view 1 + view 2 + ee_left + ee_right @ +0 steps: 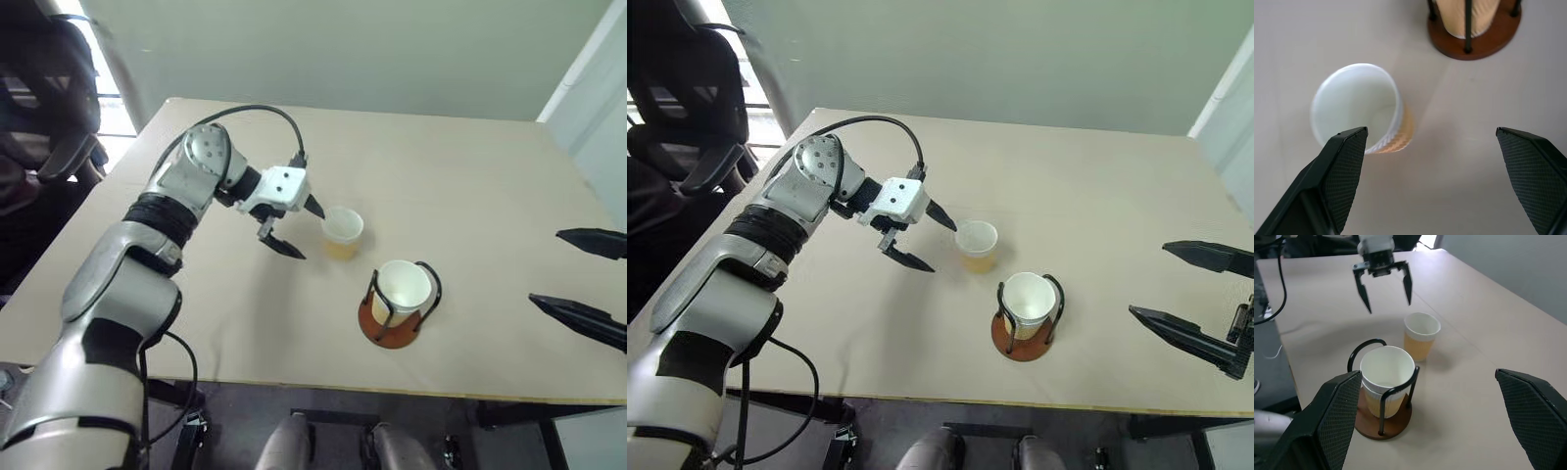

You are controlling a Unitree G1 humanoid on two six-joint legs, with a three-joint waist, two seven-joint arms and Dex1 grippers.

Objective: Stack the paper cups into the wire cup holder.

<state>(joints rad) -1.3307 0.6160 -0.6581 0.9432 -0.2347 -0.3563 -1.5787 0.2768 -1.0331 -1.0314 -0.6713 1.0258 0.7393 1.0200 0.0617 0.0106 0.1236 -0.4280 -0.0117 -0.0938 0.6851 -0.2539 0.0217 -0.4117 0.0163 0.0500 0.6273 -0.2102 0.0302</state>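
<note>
Hovering my left tool [291,227] wide open and empty just beside the loose paper cup [342,233], which stands upright on the surface [470,196] near the wire cup holder [397,315], nearer than my open, empty right tool [586,279].

Paper cups [342,233] tan, ribbed, white inside; wire cup holder [390,328] reddish-brown base, black wires; table [470,166] beige.

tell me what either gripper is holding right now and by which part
Nothing is held. The left gripper is open above the table beside the loose paper cup, not touching it. The right gripper is open and apart from the wire cup holder.
</note>
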